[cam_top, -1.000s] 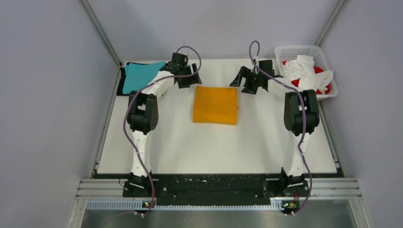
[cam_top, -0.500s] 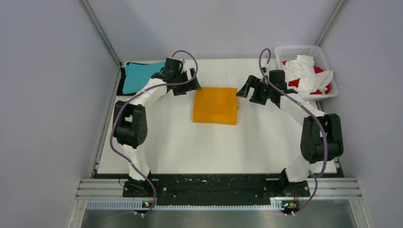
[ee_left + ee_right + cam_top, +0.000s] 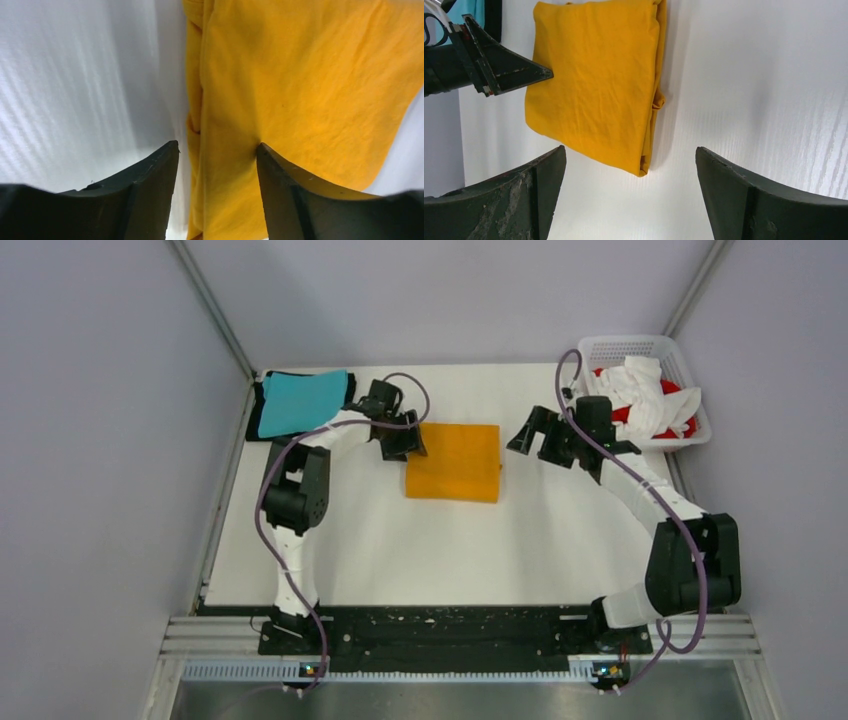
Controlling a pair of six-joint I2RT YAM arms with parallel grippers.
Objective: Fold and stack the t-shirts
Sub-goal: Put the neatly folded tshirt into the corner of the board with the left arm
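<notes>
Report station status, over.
Left end effector open, straddling left edge of the folded orange-yellow t-shirt. Right end effector open, empty, off its right side. Teal t-shirt far left; nothing in the way.

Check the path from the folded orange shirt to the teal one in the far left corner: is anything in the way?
Nothing separate shows. Only the left arm lies between the orange shirt and the teal shirt, its fingers apart at the orange shirt's left edge.

Even, diffuse overhead lighting; soft shadows are cast on the table (image 3: 749, 75) beside the orange-yellow t-shirt (image 3: 594, 95); wrist-view foregrounds are slightly blurred.
</notes>
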